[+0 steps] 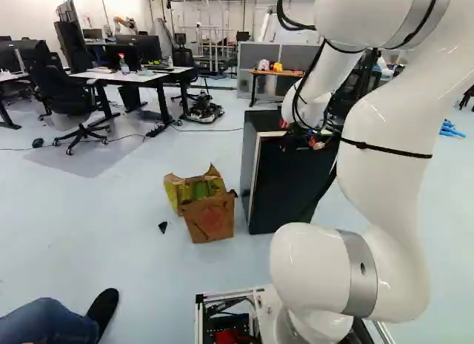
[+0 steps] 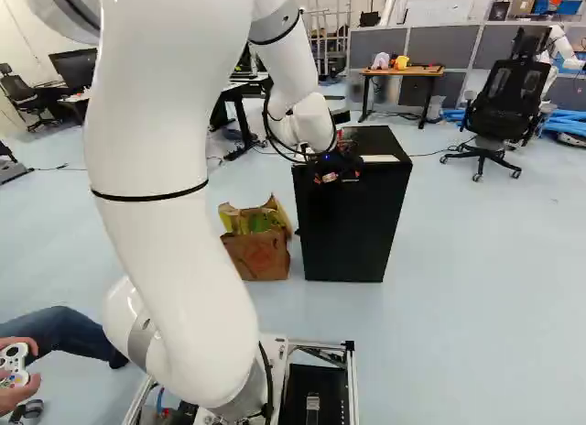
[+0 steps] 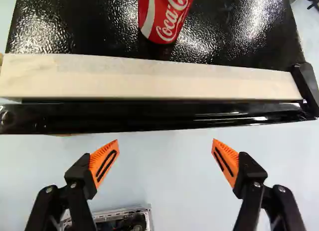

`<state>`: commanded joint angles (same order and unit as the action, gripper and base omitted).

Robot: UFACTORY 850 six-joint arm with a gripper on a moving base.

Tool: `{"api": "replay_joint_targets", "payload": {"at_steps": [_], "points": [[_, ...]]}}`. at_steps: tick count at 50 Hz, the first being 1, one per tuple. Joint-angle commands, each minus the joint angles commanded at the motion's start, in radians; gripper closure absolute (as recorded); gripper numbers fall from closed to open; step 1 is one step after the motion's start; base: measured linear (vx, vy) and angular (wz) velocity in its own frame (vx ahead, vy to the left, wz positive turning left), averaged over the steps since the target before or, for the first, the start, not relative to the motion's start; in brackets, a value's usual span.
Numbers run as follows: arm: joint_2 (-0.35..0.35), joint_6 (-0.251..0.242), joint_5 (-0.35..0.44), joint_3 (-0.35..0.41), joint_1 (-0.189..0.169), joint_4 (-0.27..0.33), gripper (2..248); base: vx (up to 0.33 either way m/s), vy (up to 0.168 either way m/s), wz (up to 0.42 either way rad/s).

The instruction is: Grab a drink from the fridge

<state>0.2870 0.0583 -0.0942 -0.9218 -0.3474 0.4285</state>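
Wrist view, red can [image 3: 165, 18], black fridge [image 3: 92, 27] beneath it

The gripper [image 2: 331, 175] has its jaws spread wide, with their orange pads [image 3: 104, 162] angled toward each other and touching nothing. Ahead lies the textured black top of the fridge [image 3: 94, 29], edged by a cream strip [image 3: 149, 77] and a glossy black band [image 3: 149, 116]. A red-and-white soda can [image 3: 163, 19] rests on the fridge top, beyond the strip. A black corner piece [image 3: 307, 89] caps one strip end. Pale floor [image 3: 164, 166] shows beneath the jaws.
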Motion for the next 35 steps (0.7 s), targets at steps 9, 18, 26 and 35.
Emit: {"api": "replay_joint_targets", "payload": {"at_steps": [9,18,26,35], "points": [[-0.036,0.0,0.0,0.044,-0.01,0.0,3,0.0,0.0,0.0],[-0.074,0.0,0.023,0.089,-0.019,-0.002,3,0.0,0.0,0.0],[-0.109,0.0,0.066,0.13,-0.025,-0.012,3,0.0,0.0,0.0],[-0.152,0.0,0.119,0.178,-0.029,-0.027,3,0.0,0.0,0.0]]}}
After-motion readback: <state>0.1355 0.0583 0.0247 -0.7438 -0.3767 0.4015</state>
